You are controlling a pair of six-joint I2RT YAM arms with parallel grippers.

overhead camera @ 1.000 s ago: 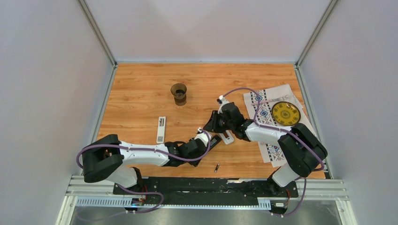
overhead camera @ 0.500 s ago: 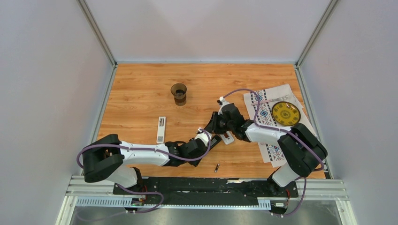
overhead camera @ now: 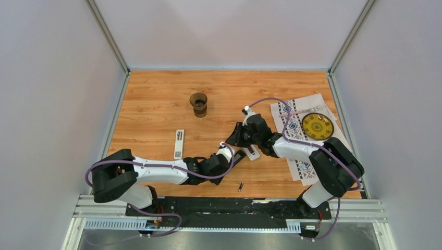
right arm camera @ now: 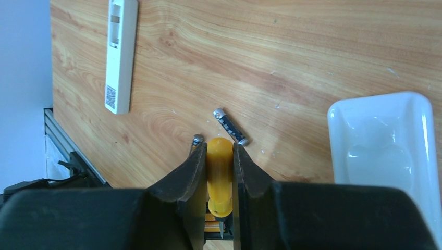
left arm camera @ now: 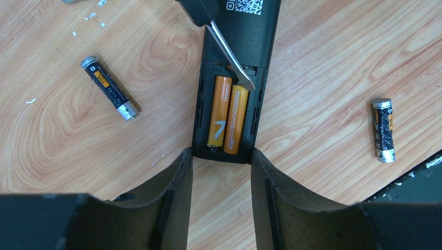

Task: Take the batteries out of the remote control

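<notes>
We judge the job about half done. Two dark grey batteries (left arm camera: 109, 88) already lie loose on the desk (left arm camera: 323, 62), one on each side of the black remote control (left arm camera: 245, 31) and well apart from it. The remote's compartment is uncovered, and two orange batteries (left arm camera: 219, 112) sit in it side by side. The left claw (left arm camera: 219, 156) has its fingers pressed to the remote's near end and appears to pin it in place. The right claw (right arm camera: 218, 145) is closed on the yellow handle of a screwdriver (right arm camera: 220, 172), whose flat tip rests at the far end of the right-hand orange cell. What we think is left is levering out both orange cells and setting them on the desk. A white remote (overhead camera: 179, 144) lies apart; we cannot tell whether it is emptied
</notes>
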